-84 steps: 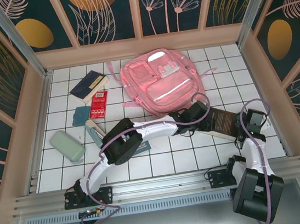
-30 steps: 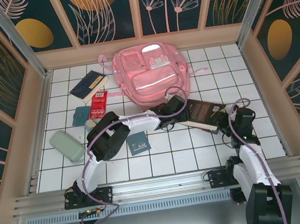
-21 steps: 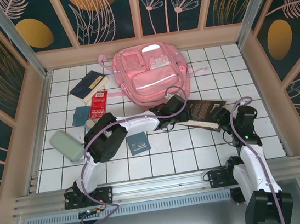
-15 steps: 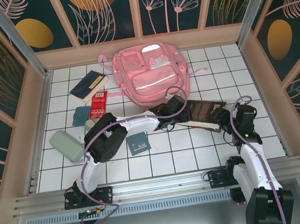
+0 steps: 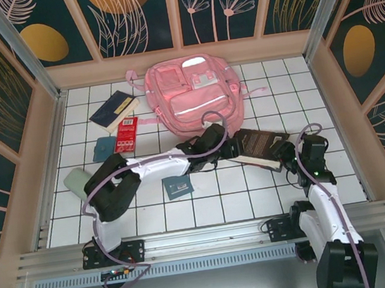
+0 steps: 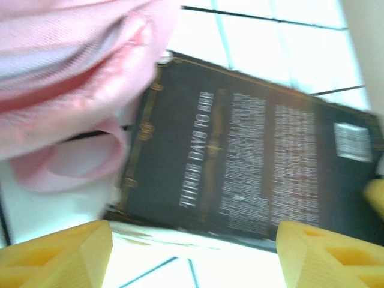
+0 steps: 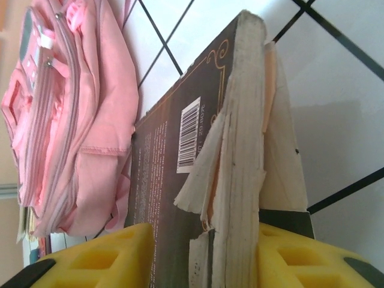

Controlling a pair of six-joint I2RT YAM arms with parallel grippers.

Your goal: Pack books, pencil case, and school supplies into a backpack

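The pink backpack [image 5: 196, 94] lies at the back centre, with its hem and a strap loop [image 6: 66, 156] close by my left gripper. A thick dark brown book [image 5: 260, 146] lies just right of it. My left gripper [image 5: 222, 146] is at the book's left end, open, with nothing between its yellow fingers [image 6: 54, 255]. My right gripper [image 5: 287, 154] is closed on the book's right end, and the torn white pages [image 7: 240, 180] sit between its fingers [image 7: 90, 258]. A pale green pencil case [image 5: 75, 179] peeks out from behind my left arm.
A navy book [image 5: 113, 110], a red piece [image 5: 127, 133] and a small teal square [image 5: 102, 149] lie at the left. A small teal book [image 5: 178, 186] rests under my left forearm. Wooden walls [image 5: 52, 155] fence in the tiled floor.
My left arm has swung its elbow left over the pencil case, and the gripper has drawn back a little and widened. The right jaws have closed around the brown book.
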